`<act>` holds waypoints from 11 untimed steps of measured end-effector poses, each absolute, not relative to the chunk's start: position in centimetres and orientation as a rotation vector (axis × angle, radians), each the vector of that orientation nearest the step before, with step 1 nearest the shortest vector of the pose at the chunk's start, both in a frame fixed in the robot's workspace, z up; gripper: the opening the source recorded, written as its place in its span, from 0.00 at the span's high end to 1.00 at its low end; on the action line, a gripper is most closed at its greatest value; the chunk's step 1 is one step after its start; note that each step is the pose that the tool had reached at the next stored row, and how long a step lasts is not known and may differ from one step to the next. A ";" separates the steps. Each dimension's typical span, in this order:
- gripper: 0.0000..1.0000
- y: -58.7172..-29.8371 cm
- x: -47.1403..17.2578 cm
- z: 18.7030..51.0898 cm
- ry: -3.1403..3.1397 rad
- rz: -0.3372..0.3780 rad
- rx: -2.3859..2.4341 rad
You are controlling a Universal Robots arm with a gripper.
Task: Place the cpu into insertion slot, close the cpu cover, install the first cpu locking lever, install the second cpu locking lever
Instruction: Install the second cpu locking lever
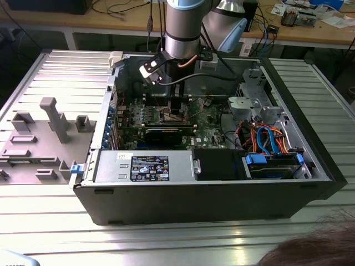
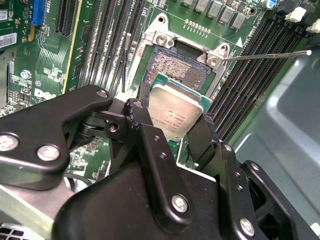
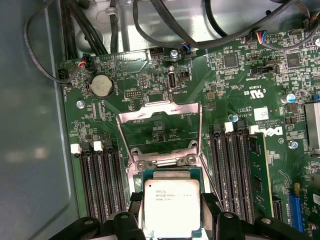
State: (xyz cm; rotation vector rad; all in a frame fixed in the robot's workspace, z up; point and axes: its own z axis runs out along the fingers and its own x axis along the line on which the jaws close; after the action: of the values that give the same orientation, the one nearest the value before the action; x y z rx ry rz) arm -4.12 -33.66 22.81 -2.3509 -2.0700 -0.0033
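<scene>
Gripper (image 2: 172,126) closed on the cpu (image 2: 176,114), its black fingers (image 2: 137,114) clamping two opposite edges, with the chip held metal top up just over the near edge of the insertion slot (image 2: 172,67) and not yet seated. The slot's contact field lies exposed, and the cpu cover (image 3: 159,108) stands swung open on the far side of the insertion slot. Likely hazards, as judged from this pose: a chip lowered slightly skewed or off-centre would land a corner on the fine contacts and bend them; a chip slipping in the narrow edge grip would drop crooked; a finger could catch the thin locking lever (image 2: 265,54) jutting out beside the slot. In the exterior view the arm (image 1: 183,27) descends near-vertically into the open computer case (image 1: 183,199), wrist directly above the insertion slot
</scene>
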 end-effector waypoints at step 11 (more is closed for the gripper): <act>0.45 -33.7 -4.1 22.8 -2.055 -0.003 -2.365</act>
State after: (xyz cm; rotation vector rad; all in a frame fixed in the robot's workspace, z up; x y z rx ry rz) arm -4.12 -33.67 22.79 -2.3647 -2.0548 -0.0028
